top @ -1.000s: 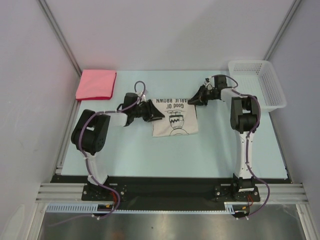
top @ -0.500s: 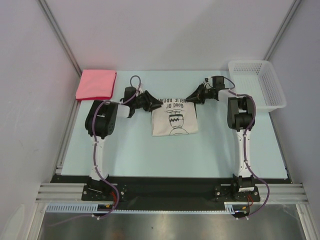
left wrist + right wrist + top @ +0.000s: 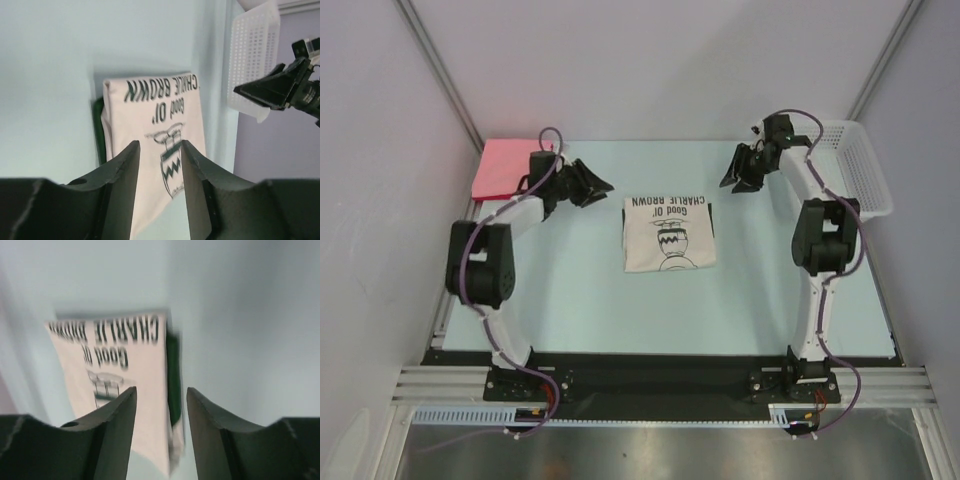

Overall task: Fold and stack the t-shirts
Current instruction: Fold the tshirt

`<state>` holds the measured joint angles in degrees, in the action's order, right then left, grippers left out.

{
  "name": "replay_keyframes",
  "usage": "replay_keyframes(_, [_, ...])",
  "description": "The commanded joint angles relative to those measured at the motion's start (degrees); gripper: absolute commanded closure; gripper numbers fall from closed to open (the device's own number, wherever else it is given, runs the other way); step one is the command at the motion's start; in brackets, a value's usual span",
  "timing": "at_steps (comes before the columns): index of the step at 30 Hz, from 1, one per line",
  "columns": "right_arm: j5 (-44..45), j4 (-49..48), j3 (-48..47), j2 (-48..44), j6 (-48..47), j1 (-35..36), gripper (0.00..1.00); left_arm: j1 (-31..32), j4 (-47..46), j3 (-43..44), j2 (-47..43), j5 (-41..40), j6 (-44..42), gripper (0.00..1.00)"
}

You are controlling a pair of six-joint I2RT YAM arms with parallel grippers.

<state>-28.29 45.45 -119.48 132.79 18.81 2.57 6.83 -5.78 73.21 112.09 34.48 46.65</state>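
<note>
1. Lying flat between both grippers' fingers, touching neither: folded cream Charlie Brown shirt [image 3: 669,233].
2. Left gripper [image 3: 595,183], right gripper [image 3: 732,172]: fingers parted, empty.
3. Square pink-red shirt [image 3: 505,165] behind left fingers; mesh basket [image 3: 865,175] behind right.

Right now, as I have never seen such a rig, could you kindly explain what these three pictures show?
The machine is two robot arms bolted at the near edge of a pale blue table. The wide picture comes from a fixed camera above and behind them. The other two come from a small camera on each wrist, looking out between that arm's own two fingers: the left gripper and the right gripper. On the table lie a folded printed shirt in the middle, a folded pink shirt at the far left corner and a white basket at the far right. Both grippers are open and hold nothing. Each wrist camera looks at the printed shirt.
</note>
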Motion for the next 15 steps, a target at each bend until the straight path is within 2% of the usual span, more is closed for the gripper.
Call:
replay_keyframes(1, [13.5,6.5,11.9,-18.9,-9.6,6.0,0.49,-2.4,11.7,-4.5,-14.7,-5.4,-7.3,0.54])
replay_keyframes(3, [19.7,0.3,23.6,-25.6,-11.4,13.0,0.46,-2.4,14.6,-8.9,-19.2,-8.4,-7.5,0.50])
replay_keyframes(4, [22.0,-2.4,27.9,-32.4,-13.3,15.6,0.44,-2.4,14.8,-10.5,-22.9,-8.8,-6.8,0.49])
replay_keyframes(5, [26.0,-4.9,30.9,-35.0,-14.8,18.4,0.43,-2.4,15.1,-14.0,-25.1,-9.7,-5.2,0.46])
replay_keyframes(6, [28.0,-9.7,33.8,-37.9,-16.5,24.7,0.41,-2.4,15.6,-15.5,-26.7,-10.1,-4.3,0.46])
replay_keyframes(8, [36.4,-14.6,41.4,-44.0,-21.7,31.4,0.38,-2.4,16.6,-19.0,-31.7,-10.7,-2.5,0.46])
replay_keyframes(10, [41.3,-21.4,45.9,-46.5,-26.1,40.6,0.27,-2.4,19.0,-20.6,-34.6,-11.7,-2.4,0.45])
replay_keyframes(11, [45.2,-23.3,49.1,-47.5,-31.1,43.2,0.26,-2.4,19.8,-21.6,-37.2,-12.3,-2.6,0.45])
replay_keyframes(12, [45.7,-25.2,50.1,-47.5,-34.2,45.3,0.25,-2.4,22.0,-22.0,-38.5,-14.3,-3.0,0.45])
replay_keyframes(13, [44.7,-25.8,50.8,-47.1,-36.9,49.2,0.26,-2.4,23.4,-22.2,-39.7,-15.5,-3.1,0.40])
replay_keyframes(15, [44.5,-27.2,52.5,-44.7,-44.2,52.3,0.27,-2.7,26.8,-22.7,-42.4,-17.9,-2.9,0.40])
